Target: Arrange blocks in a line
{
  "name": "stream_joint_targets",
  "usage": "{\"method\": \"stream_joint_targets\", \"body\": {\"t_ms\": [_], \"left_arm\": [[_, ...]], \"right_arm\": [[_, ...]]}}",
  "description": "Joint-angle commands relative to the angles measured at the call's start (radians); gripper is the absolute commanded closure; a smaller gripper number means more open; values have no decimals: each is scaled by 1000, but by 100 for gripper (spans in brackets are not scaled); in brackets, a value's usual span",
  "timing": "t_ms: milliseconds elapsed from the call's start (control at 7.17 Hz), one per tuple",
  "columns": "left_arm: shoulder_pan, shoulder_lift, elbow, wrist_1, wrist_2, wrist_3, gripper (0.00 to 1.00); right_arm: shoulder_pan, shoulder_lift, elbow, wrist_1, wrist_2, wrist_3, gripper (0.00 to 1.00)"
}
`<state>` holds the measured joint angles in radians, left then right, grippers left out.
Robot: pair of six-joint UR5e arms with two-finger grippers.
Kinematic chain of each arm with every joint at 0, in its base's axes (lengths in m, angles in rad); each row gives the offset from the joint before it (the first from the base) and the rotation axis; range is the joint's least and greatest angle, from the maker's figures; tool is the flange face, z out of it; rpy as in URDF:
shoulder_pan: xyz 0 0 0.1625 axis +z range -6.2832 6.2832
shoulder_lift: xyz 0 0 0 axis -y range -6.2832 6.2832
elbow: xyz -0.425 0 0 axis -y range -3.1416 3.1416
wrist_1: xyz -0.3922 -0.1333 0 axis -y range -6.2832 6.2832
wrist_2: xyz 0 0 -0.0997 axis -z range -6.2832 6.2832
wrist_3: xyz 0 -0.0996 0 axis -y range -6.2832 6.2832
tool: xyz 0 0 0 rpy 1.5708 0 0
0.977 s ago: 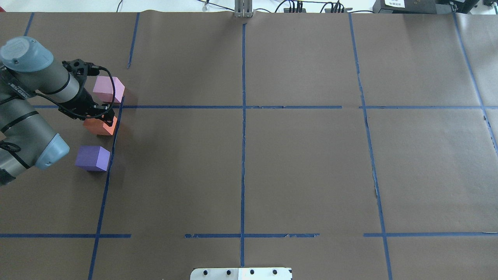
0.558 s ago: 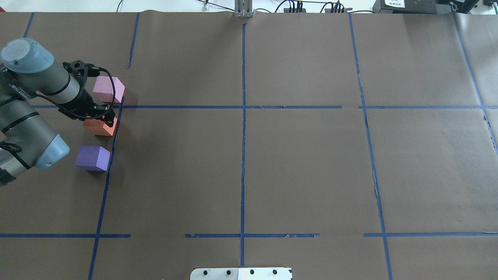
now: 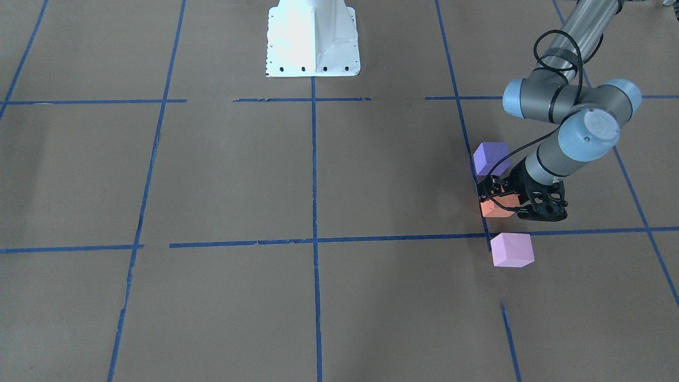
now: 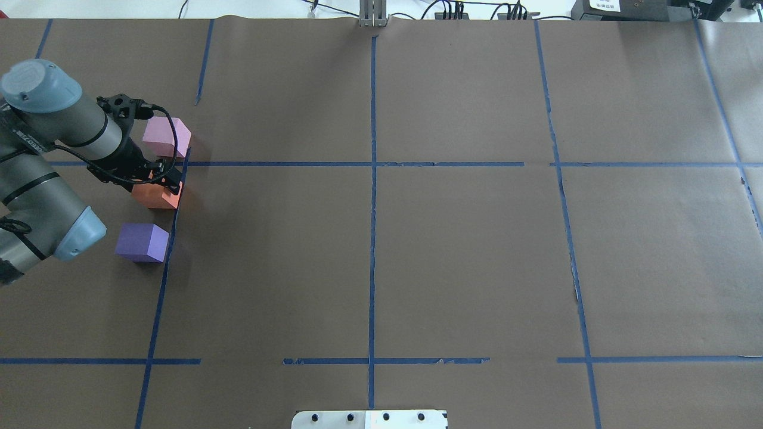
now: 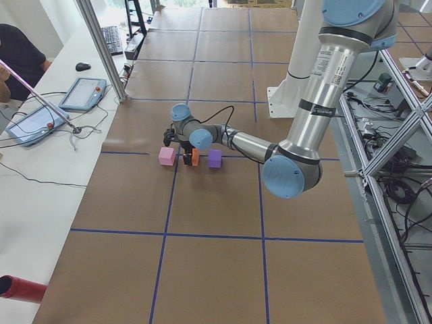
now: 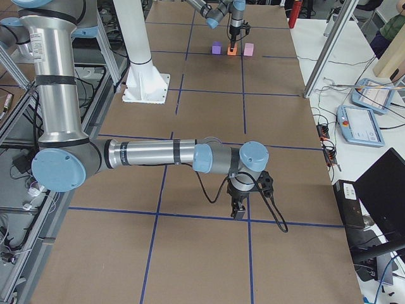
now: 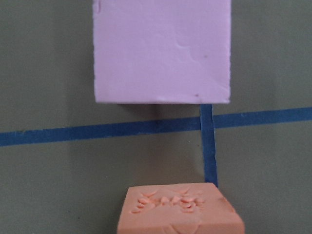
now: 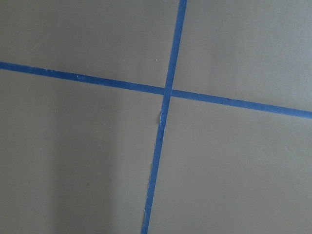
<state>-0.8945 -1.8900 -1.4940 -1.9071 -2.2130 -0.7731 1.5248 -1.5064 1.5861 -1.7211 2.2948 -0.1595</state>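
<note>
Three blocks stand in a column along a blue tape line at the table's left. The pale pink block (image 4: 167, 136) is farthest, the orange block (image 4: 157, 195) in the middle, the purple block (image 4: 142, 242) nearest. My left gripper (image 4: 160, 180) is down over the orange block (image 3: 498, 207), its fingers open at its sides. The left wrist view shows the orange block's (image 7: 179, 209) dented top and the pink block (image 7: 161, 51) beyond a tape line. My right gripper (image 6: 239, 209) hangs low over a tape crossing, far from the blocks; I cannot tell if it is open.
The white robot base (image 3: 313, 37) stands at the table's near-robot edge. Blue tape lines (image 4: 372, 179) divide the brown paper cover into squares. A side bench holds tablets (image 5: 82, 93) and cables.
My left gripper has opened wider and the orange block has shifted slightly right, toward the blue tape line. The pink and purple blocks have not moved.
</note>
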Motion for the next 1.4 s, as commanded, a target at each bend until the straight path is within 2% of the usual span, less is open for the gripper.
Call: {"method": "stream_joint_targets", "body": {"t_ms": [0, 279, 558, 837, 1256], "left_arm": [[-6, 2, -32, 5, 4, -5, 0], [-27, 29, -124, 40, 7, -2, 0], [-43, 51, -161, 60, 10, 2, 0], [-87, 55, -215, 132, 12, 12, 0], [-246, 109, -229, 157, 12, 310, 0]], "right_arm": [[0, 0, 0, 0, 0, 0, 0], [0, 0, 0, 0, 0, 0, 0], [0, 0, 0, 0, 0, 0, 0], [0, 0, 0, 0, 0, 0, 0], [0, 0, 0, 0, 0, 0, 0]]}}
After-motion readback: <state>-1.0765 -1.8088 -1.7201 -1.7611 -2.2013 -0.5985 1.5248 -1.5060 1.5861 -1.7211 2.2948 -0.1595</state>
